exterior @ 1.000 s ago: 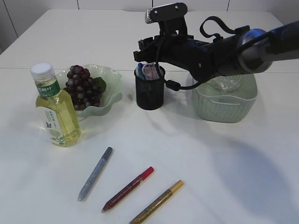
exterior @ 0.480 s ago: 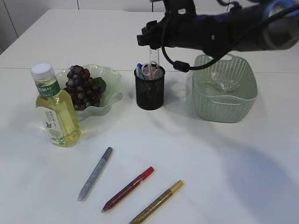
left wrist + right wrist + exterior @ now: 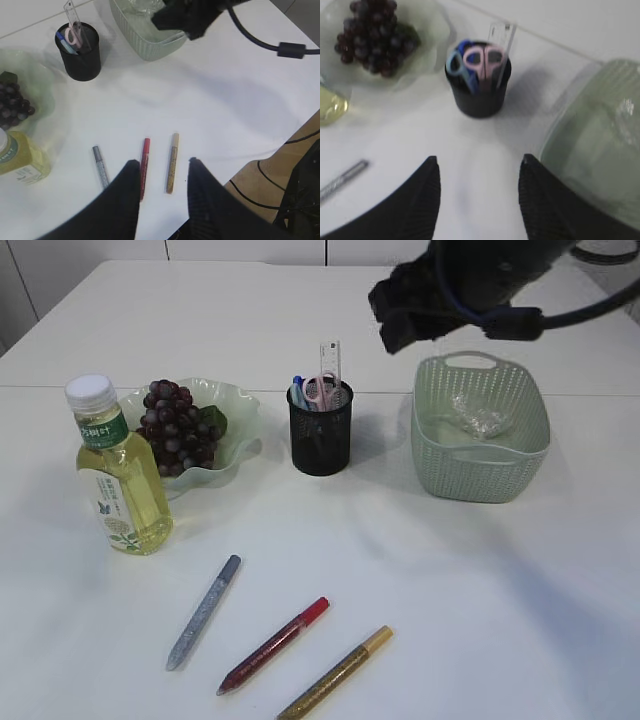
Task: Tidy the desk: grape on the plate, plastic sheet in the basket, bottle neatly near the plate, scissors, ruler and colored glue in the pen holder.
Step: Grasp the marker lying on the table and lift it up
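Three glue pens (image 3: 272,644) lying at lower centre of tabletop (image 3: 450,580); one pen holder (image 3: 321,428) with scissors (image 3: 318,388) and ruler (image 3: 330,358). Both claws, left claw (image 3: 161,172) and right claw (image 3: 477,170), open, empty.

Right arm (image 3: 470,285) pulled up and back, away from pen holder (image 3: 321,428); earlier it hung low over holder, now at top right above basket (image 3: 480,430) rear edge. Right hand (image 3: 479,172) empty, fingers apart. Ruler (image 3: 329,362) now stands free in holder beside scissors (image 3: 318,390), no longer covered. Basket interior and plastic sheet (image 3: 478,418) now fully exposed.
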Motion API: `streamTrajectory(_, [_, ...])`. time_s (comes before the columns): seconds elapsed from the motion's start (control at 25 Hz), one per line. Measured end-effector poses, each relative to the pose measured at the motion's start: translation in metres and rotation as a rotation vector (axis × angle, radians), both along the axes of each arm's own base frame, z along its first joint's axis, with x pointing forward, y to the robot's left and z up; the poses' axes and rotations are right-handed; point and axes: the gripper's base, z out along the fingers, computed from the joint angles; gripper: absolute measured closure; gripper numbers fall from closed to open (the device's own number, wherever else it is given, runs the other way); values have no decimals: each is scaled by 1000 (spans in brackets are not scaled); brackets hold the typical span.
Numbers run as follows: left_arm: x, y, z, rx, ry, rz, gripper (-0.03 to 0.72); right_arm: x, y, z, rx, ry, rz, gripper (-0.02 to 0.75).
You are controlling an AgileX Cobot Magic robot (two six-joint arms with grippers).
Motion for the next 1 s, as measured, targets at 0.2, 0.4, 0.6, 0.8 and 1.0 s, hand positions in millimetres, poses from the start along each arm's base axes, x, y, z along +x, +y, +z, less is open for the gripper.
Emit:
streamTrajectory(0.2, [0,0,0,0,0,0,449,-43,-12,9,-55,300,23,347])
streamTrajectory(0.4, [3,-2,-2,7,9,0,449,-59,-10,13,-3,420,42,351])
streamTrajectory(0.6, [7,-6,-6,11,28,10,448,-68,-8,23,72,431,47,351])
streamTrajectory(0.8, [11,-9,-9,8,57,31,448,-76,-24,38,15,354,-34,351])
streamTrajectory(1.0, [25,-21,-22,40,102,37,448,-95,-38,58,29,286,-105,351])
